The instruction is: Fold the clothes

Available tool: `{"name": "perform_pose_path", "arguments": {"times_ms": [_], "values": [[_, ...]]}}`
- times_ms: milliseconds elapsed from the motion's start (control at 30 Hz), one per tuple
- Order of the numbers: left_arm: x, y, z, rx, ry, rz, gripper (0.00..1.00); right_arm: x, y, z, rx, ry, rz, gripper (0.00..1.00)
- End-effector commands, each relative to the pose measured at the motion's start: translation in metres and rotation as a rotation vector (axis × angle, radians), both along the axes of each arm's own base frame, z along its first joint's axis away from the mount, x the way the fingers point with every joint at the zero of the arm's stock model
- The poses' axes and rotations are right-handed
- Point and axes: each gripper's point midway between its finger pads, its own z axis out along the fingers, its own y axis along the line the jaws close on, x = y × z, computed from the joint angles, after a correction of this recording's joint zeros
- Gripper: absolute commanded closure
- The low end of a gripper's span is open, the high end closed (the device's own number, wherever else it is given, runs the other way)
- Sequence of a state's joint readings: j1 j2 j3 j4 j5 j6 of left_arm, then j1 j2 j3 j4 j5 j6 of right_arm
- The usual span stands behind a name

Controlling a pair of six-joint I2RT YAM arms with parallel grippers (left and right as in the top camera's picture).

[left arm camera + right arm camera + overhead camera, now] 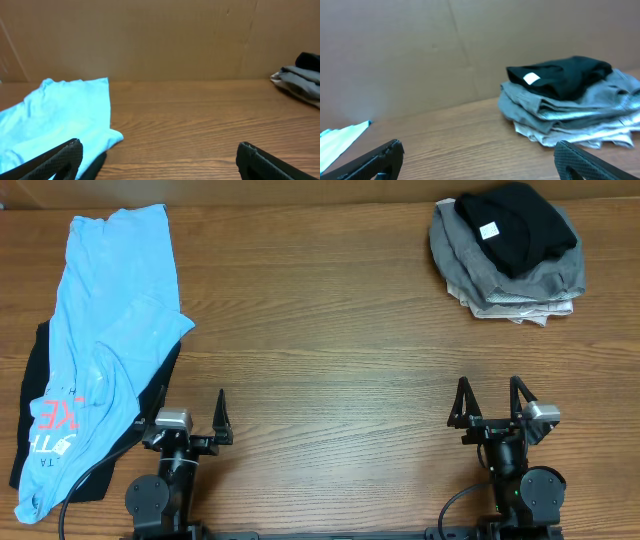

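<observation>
A light blue T-shirt [110,330] with white and red lettering lies crumpled at the table's left, over a black garment [40,395] whose edges show beneath it. The blue shirt also shows in the left wrist view [55,117] and as a corner in the right wrist view [340,140]. My left gripper [190,415] is open and empty at the front, just right of the shirt's lower part. My right gripper [492,402] is open and empty at the front right, over bare table.
A stack of folded clothes [510,260], grey pieces with a black one with a white tag on top, sits at the back right; it also shows in the right wrist view [570,100]. A brown cardboard wall [160,40] stands behind the table.
</observation>
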State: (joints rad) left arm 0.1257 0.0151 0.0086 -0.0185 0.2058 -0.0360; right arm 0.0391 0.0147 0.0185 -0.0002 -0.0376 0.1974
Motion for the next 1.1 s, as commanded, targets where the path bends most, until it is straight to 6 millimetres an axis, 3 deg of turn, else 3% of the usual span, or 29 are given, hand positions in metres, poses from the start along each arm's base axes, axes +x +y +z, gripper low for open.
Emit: {"name": "perform_pose_path", "arguments": {"times_ms": [0, 233, 533, 667, 900, 1067], "values": [[-0.003, -0.002, 0.024, -0.043, -0.039, -0.009, 0.00, -0.005, 0.012, 0.016, -0.052, -0.049, 0.071, 0.00], [0.005, -0.001, 0.078, -0.007, 0.031, -0.010, 0.00, -0.012, 0.023, 0.063, -0.057, -0.057, 0.135, 0.00], [0.054, 0.005, 0.122, 0.065, 0.351, -0.033, 0.00, 0.011, 0.026, 0.108, -0.049, 0.166, 0.153, 0.00], [0.080, 0.004, 0.125, 0.102, 0.522, -0.087, 0.00, 0.033, 0.037, 0.121, -0.036, 0.316, 0.217, 0.00], [0.128, 0.001, 0.113, 0.101, 0.715, -0.182, 0.00, 0.080, 0.062, 0.121, 0.010, 0.518, 0.361, 0.00], [0.160, 0.029, 0.102, 0.145, 0.766, -0.120, 0.00, 0.106, 0.081, 0.103, 0.051, 0.563, 0.482, 0.00]]}}
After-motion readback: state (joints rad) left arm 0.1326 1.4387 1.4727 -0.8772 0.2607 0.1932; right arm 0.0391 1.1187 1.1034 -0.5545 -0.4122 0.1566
